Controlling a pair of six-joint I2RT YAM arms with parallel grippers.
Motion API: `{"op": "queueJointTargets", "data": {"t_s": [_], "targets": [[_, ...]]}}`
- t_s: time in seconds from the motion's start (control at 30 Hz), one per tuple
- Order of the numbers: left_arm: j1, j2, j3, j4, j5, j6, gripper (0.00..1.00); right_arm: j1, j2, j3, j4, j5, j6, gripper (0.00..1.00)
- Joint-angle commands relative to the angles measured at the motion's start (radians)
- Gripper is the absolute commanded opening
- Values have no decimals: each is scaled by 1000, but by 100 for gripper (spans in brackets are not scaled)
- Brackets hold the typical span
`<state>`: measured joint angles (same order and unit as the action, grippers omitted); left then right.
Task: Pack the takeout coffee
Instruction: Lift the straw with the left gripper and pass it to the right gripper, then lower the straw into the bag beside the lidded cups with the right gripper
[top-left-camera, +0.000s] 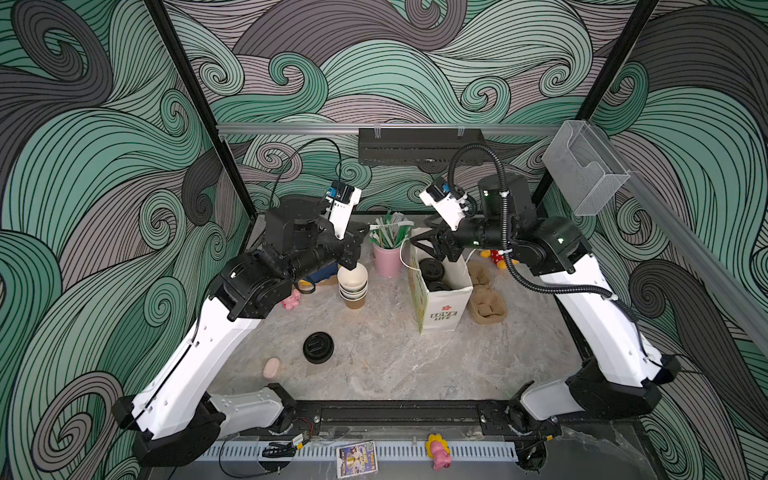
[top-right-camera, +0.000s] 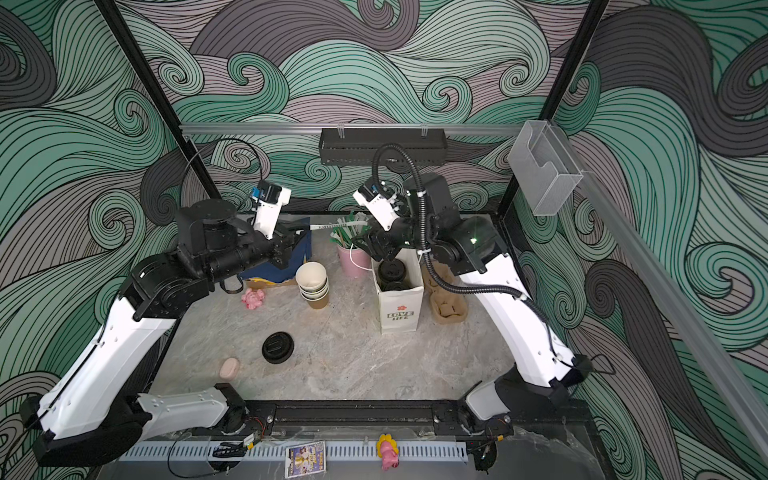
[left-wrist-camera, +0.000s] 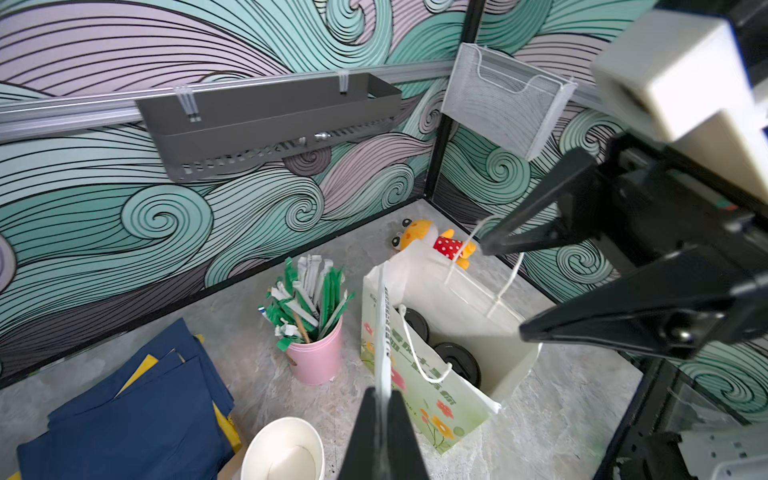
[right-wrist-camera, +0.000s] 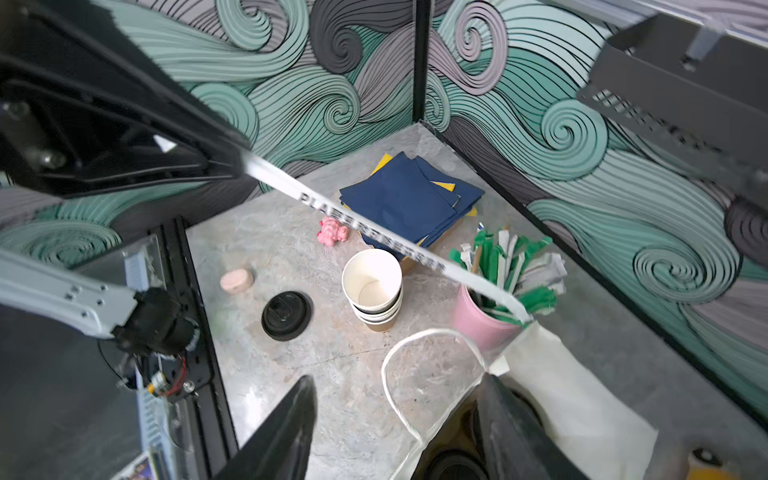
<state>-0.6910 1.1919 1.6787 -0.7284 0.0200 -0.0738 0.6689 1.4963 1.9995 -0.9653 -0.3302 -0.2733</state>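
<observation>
First, in both top views the bag (top-left-camera: 440, 316) (top-right-camera: 399, 311) stands open on the worktop (top-left-camera: 395, 365), right of the pink cup (top-left-camera: 387, 259). We see the two coffee cups (top-left-camera: 431, 269) (top-right-camera: 392, 272) inside it only as black lids; the bag walls hide their bodies. The left gripper (top-left-camera: 365, 229) (top-right-camera: 305, 227) is pinched on a wrapped straw (top-left-camera: 390, 226) (top-right-camera: 332, 226) that runs level over the pink cup toward the bag's far corner, so the coffee cups sit to the right of this gripper and lower. The right gripper (top-left-camera: 419, 245) (top-right-camera: 363, 247) hangs at the bag's mouth, just above the lids, but its arm covers much of it here. A stack of empty cups (top-left-camera: 353, 286) and a loose lid (top-left-camera: 318, 347) stand well apart from the bag.

From the left wrist, the left gripper (left-wrist-camera: 382, 395) shows closed on the straw (left-wrist-camera: 382, 332), seen edge-on and blurred. Its far end meets the bag (left-wrist-camera: 432, 411) rim; we cannot tell whether it touches. Both lids (left-wrist-camera: 459, 361) lie beyond. The right gripper (left-wrist-camera: 503, 291) stands wide over the mouth, holding nothing.

From the right wrist, the right gripper (right-wrist-camera: 397, 378) is spread, with the bag (right-wrist-camera: 582, 407) wall and a handle loop (right-wrist-camera: 390, 399) between its fingers (right-wrist-camera: 498, 419). One finger hides most of the bag's inside. We make out only a dark round rim at the frame's bottom edge.
</observation>
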Motion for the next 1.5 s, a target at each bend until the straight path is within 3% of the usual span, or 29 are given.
{"op": "queueJointTargets", "data": {"t_s": [0.0, 0.13, 0.37, 0.57, 1.23, 1.27, 1.4, 1.47], "targets": [[-9, -13, -36, 106, 111, 56, 0, 49, 21, 28, 2, -15, -267, 62], [-7, -18, -54, 115, 150, 72, 0, 88, 39, 34, 5, 51, -354, 57], [-10, -25, -63, 107, 192, 99, 0, 95, 5, -49, 89, 108, -389, 51], [-10, -35, -82, 118, 219, 115, 0, 113, 16, -60, 104, 136, -422, 40], [-10, -38, -94, 151, 259, 122, 0, 135, -20, -95, 102, 142, -402, 8], [-10, -39, -94, 164, 259, 118, 8, 135, -26, -98, 101, 139, -394, 7], [-10, -49, -102, 235, 248, 85, 57, 135, -61, -134, 108, 156, -329, 7], [-10, -57, -113, 283, 222, 57, 67, 135, -91, -173, 141, 194, -248, 7]]}}
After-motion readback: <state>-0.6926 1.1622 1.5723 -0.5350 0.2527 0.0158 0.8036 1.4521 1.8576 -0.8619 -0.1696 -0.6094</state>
